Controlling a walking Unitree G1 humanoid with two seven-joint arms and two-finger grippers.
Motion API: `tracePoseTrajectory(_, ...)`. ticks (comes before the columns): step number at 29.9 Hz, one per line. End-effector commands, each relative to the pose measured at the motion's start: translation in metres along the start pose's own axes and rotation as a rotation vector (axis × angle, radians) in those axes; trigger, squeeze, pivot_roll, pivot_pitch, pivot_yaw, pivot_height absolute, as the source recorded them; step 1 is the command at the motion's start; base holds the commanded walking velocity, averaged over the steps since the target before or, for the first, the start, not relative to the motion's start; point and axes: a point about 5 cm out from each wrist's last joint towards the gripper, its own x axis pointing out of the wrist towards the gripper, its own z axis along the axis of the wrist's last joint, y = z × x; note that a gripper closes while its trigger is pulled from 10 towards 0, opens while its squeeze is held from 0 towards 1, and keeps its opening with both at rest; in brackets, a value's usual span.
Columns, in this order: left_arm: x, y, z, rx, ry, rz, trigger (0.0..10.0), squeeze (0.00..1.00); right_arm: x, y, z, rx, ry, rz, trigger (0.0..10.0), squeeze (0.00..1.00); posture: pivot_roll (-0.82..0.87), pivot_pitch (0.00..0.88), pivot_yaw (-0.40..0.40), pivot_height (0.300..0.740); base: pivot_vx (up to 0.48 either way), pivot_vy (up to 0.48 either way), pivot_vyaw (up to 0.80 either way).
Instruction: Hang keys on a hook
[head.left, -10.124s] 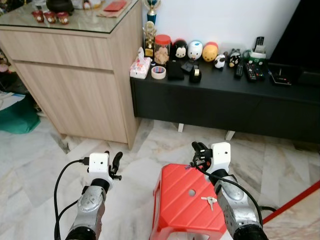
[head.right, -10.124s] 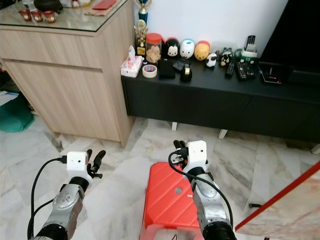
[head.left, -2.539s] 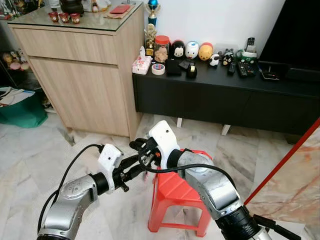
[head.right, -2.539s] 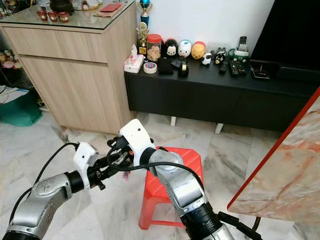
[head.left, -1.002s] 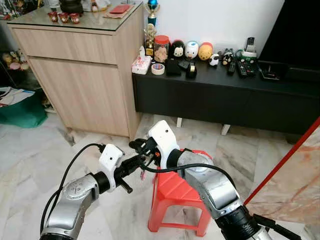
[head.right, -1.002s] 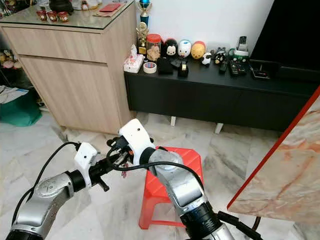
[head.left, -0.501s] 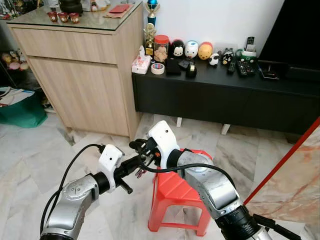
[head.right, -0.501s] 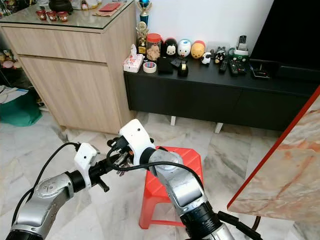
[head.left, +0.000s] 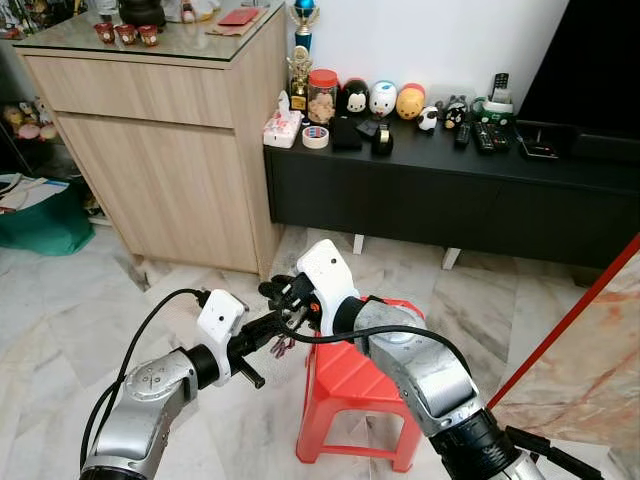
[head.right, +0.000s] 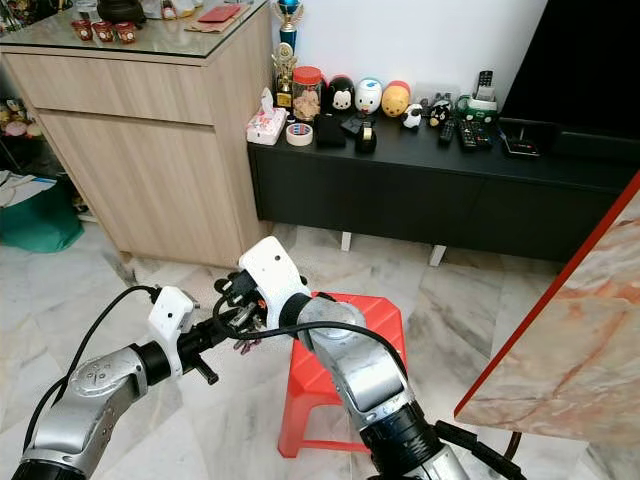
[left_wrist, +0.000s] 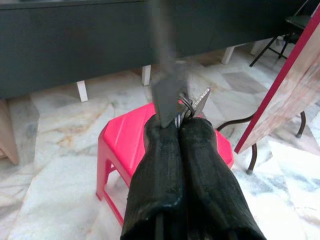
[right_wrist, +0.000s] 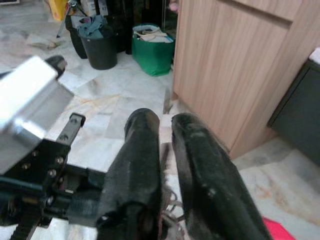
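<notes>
The left arm reaches forward and inward above the marble floor (head.left: 70, 330). The left gripper (head.left: 272, 327) has its two fingers (left_wrist: 165, 165) pressed together, clenched on the keys (left_wrist: 182, 102). In the left wrist view, the key ring and a blurred key blade stand up from the fingertips, with another key tip beside them. In the left eye view, the keys (head.left: 281, 345) hang just below the point where both grippers meet, in the air off the left front corner of the stool (head.left: 350, 385).

The right arm crosses leftward over the stool. The right gripper (head.left: 283, 297) sits just beside the left gripper's fingertips, at the keys. In the right wrist view, its fingers (right_wrist: 197, 170) stand slightly apart, with a narrow gap between them; part of the key ring shows at their base. Whether they grip the ring cannot be told.

The stool is red and stands on the floor below the right forearm. Behind it, a black console (head.left: 450, 190) runs along the wall, next to a wooden cabinet (head.left: 170, 160) at its left end.
</notes>
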Motion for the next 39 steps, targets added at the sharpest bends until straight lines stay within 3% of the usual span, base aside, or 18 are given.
tracePoseTrajectory(1, 0.002, -0.001, 0.0, 0.012, 0.001, -0.008, 0.0, 0.0, 0.0, -0.002, 0.005, -0.012, -0.018, -0.007, 10.0, 1.0, 0.0, 0.068, -0.051, 0.74, 0.0, 0.0, 0.0)
tracePoseTrajectory(12, 0.002, 0.0, -0.001, 0.007, 0.0, 0.005, 0.0, 0.0, -0.002, -0.011, 0.016, -0.009, -0.074, -0.07, 10.0, 1.0, 0.0, 0.069, -0.052, 0.74, 0.0, 0.0, 0.0)
tracePoseTrajectory(13, 0.002, 0.001, -0.002, -0.008, -0.012, 0.023, 0.0, 0.0, -0.006, -0.024, 0.023, 0.001, -0.118, -0.159, 10.0, 0.0, 0.0, 0.069, -0.052, 0.74, 0.0, 0.0, 0.0)
tracePoseTrajectory(18, 0.002, 0.006, -0.005, -0.079, -0.063, 0.086, 0.0, 0.0, -0.028, -0.073, 0.02, 0.049, -0.152, -0.449, 10.0, 0.0, 0.0, 0.067, -0.052, 0.74, 0.0, 0.0, 0.0)
tracePoseTrajectory(19, 0.002, 0.007, -0.006, -0.102, -0.08, 0.111, 3.8, 0.0, -0.036, -0.085, 0.01, 0.061, -0.12, -0.517, 10.0, 0.0, 0.0, 0.067, -0.052, 0.74, 0.0, 0.0, 0.0)
tracePoseTrajectory(20, 0.002, 0.008, -0.007, -0.129, -0.101, 0.14, 3.8, 0.0, -0.043, -0.095, -0.001, 0.074, -0.083, -0.576, 10.0, 0.0, -0.01, 0.066, -0.053, 0.74, 0.0, 0.0, 0.0)
tracePoseTrajectory(21, 0.003, 0.01, -0.01, -0.196, -0.134, 0.178, 10.0, 0.0, -0.055, -0.108, -0.024, 0.091, -0.002, -0.652, 10.0, 0.0, -0.01, 0.065, -0.054, 0.74, 0.0, 0.0, 0.0)
tracePoseTrajectory(23, 0.004, 0.011, -0.011, -0.257, -0.171, 0.21, 10.0, 0.0, -0.062, -0.114, -0.042, 0.106, 0.056, -0.689, 10.0, 0.0, -0.01, 0.064, -0.054, 0.74, 0.0, 0.0, 0.0)
tracePoseTrajectory(24, 0.004, 0.014, -0.012, -0.346, -0.228, 0.254, 10.0, 0.0, -0.071, -0.118, -0.069, 0.136, 0.133, -0.729, 10.0, 0.0, -0.01, 0.065, -0.056, 0.74, 0.0, 0.0, 0.0)
tracePoseTrajectory(25, 0.004, 0.014, -0.012, -0.346, -0.228, 0.254, 10.0, 0.0, -0.071, -0.118, -0.069, 0.136, 0.133, -0.729, 10.0, 0.0, -0.01, 0.065, -0.056, 0.74, 0.0, 0.0, 0.0)
tracePoseTrajectory(26, 0.003, 0.017, -0.015, -0.426, -0.273, 0.306, 10.0, 0.0, -0.082, -0.117, -0.104, 0.174, 0.24, -0.762, 10.0, 0.0, -0.01, 0.062, -0.058, 0.74, 0.0, 0.0, 0.0)
tracePoseTrajectory(27, 0.003, 0.017, -0.015, -0.426, -0.273, 0.306, 10.0, 0.0, -0.082, -0.117, -0.104, 0.174, 0.24, -0.762, 10.0, 0.0, -0.01, 0.062, -0.058, 0.74, 0.0, 0.0, 0.0)
tracePoseTrajectory(29, 0.001, 0.024, -0.023, -0.464, -0.275, 0.404, 10.0, 0.0, -0.091, -0.109, -0.138, 0.209, 0.359, -0.779, 10.0, 0.0, -0.01, 0.062, -0.058, 0.74, 0.0, 0.0, 0.0)
tracePoseTrajectory(30, -0.004, 0.033, -0.036, -0.47, -0.233, 0.538, 10.0, 0.0, -0.102, -0.094, -0.173, 0.249, 0.479, -0.78, 10.0, 0.0, -0.01, 0.057, -0.057, 0.74, 0.0, 0.0, 0.0)
tracePoseTrajectory(31, -0.008, 0.038, -0.045, -0.435, -0.17, 0.608, 10.0, 0.0, -0.108, -0.084, -0.189, 0.273, 0.534, -0.772, 10.0, 0.0, 0.0, 0.056, -0.056, 0.74, 0.0, 0.0, 0.0)
tracePoseTrajectory(35, -0.015, 0.043, -0.057, -0.374, -0.072, 0.689, 10.0, 0.0, -0.114, -0.073, -0.206, 0.295, 0.587, -0.771, 10.0, 0.0, 0.0, 0.052, -0.052, 0.74, 0.0, 0.0, 0.0)
tracePoseTrajectory(37, -0.025, 0.048, -0.072, -0.351, 0.013, 0.755, 10.0, 0.0, -0.12, -0.058, -0.224, 0.348, 0.632, -0.768, 10.0, 0.0, 0.0, 0.046, -0.047, 0.74, 0.0, 0.0, 0.0)
tracePoseTrajectory(39, -0.04, 0.05, -0.091, -0.409, 0.071, 0.83, 10.0, 0.0, -0.13, -0.04, -0.243, 0.394, 0.69, -0.762, 10.0, 0.0, -0.01, 0.043, -0.043, 0.74, 0.0, 0.0, 0.0)
